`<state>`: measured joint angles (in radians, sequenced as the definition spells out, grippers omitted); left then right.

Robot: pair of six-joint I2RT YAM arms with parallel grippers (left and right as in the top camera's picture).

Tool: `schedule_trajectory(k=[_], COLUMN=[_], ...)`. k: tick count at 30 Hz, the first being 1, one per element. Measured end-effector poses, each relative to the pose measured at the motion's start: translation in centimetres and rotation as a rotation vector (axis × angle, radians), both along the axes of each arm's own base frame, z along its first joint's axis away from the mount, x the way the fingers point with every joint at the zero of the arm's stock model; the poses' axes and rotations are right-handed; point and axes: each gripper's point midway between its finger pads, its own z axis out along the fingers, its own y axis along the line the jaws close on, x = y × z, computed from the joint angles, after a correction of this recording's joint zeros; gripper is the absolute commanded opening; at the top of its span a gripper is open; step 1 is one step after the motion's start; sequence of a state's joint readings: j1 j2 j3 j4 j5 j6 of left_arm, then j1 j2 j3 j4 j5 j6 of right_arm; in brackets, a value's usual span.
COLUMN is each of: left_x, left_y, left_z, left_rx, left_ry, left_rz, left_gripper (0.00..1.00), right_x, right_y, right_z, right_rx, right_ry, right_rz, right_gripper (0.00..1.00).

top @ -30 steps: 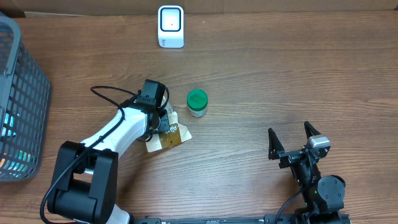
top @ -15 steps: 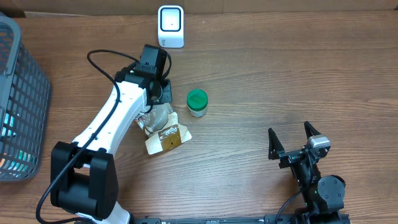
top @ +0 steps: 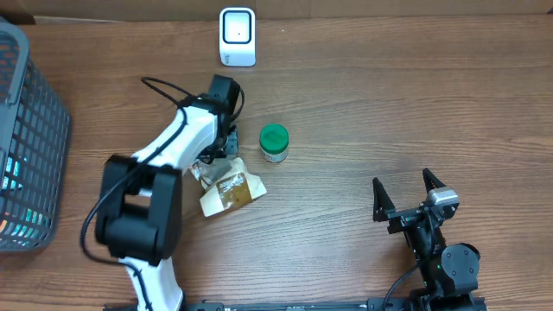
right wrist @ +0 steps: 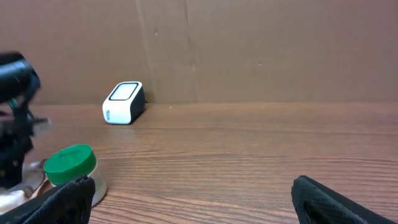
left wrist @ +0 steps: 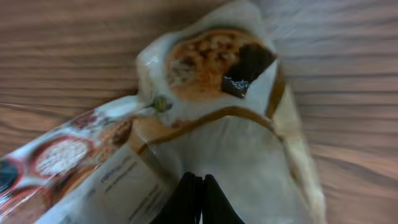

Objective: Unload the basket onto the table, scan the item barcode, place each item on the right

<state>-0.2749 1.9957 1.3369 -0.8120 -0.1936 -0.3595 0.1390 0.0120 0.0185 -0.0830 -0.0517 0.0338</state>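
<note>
The snack pouch (top: 232,192) lies flat on the desk (top: 389,104), a little left of the middle, just beside a small jar with a green lid (top: 274,142). The white scanner (top: 238,36) stands well apart from it, at the far edge. The left arm bends over the pouch from above. In the left wrist view the left fingers (left wrist: 186,198) are pressed together with no gap between them, and their tips lie against the pale lower part of the pouch, below the round printed picture. I cannot tell if a fold of the film is pinched between them.

The right fingers (top: 380,203) are spread wide with nothing between them, high over the front right part of the desk and well apart from the pouch. A grey basket (top: 26,130) stands at the left edge.
</note>
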Motion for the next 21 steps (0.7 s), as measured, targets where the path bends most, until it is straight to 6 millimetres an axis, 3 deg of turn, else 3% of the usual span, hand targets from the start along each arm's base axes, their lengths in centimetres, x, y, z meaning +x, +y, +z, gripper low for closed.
schedule_trajectory(k=[3,11,15,21], left_x=[0.1,0.9,2.8,6.2], left_y=[0.1,0.1,-0.4,-2.8], left_z=[-1.0,-0.9,-0.6,1.0], left_rx=[0.016,0.023,0.014,-0.057], left_ry=[0.021,0.0,-0.047,-0.127], left_rz=[0.001,0.002,-0.029,-0.207], left_gripper=[0.04,0.04,0.04,0.04], right_x=[0.0,0.0,0.0,0.0], right_y=[0.0,0.0,0.0,0.0], right_z=[0.0,0.0,0.0,0.0], right_rx=[0.0,0.0,0.0,0.0], right_ry=[0.0,0.0,0.0,0.001], right_rz=[0.0,0.0,0.0,-0.001], right_gripper=[1.0,1.0,1.0,1.0])
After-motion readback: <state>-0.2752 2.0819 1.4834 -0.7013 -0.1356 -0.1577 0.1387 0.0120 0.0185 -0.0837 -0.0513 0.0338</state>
